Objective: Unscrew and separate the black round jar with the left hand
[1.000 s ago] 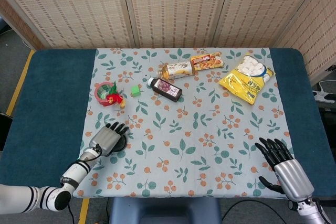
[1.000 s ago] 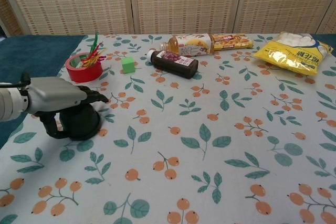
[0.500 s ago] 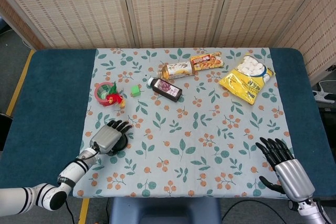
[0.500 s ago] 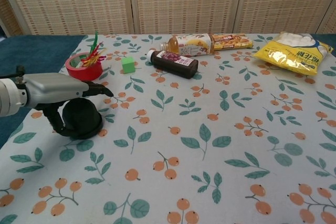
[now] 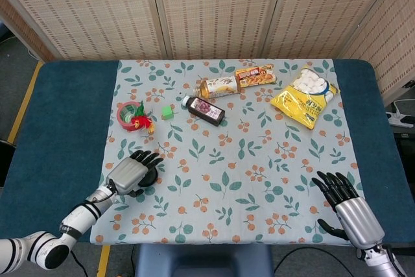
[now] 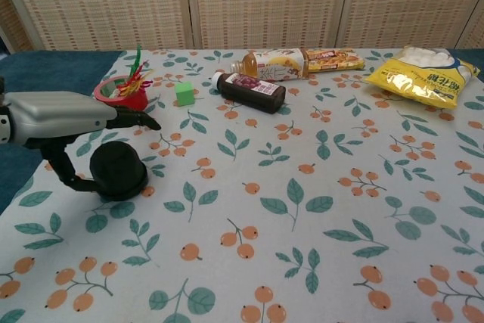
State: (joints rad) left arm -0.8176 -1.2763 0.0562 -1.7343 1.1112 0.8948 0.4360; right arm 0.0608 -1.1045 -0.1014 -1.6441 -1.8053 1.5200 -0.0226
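The black round jar (image 6: 119, 172) stands upright on the floral cloth near the table's left front; no gap shows between lid and base. In the head view only its edge (image 5: 152, 176) shows past my left hand (image 5: 130, 172). That left hand (image 6: 68, 115) hovers above the jar with its fingers stretched out over the top and apart from it. The thumb reaches down beside the jar's left side; whether it touches I cannot tell. My right hand (image 5: 347, 209) hovers at the front right with fingers spread and nothing in it.
Behind the jar stand a red tape roll with coloured sticks (image 6: 121, 92) and a green cube (image 6: 184, 94). A dark bottle (image 6: 251, 89), a tea bottle (image 6: 272, 63), a snack packet (image 6: 333, 58) and a yellow marshmallow bag (image 6: 423, 73) lie along the back.
My left hand has risen off the jar and drawn back to the left, its fingers straightening out above the lid. The jar and the right hand have stayed put.
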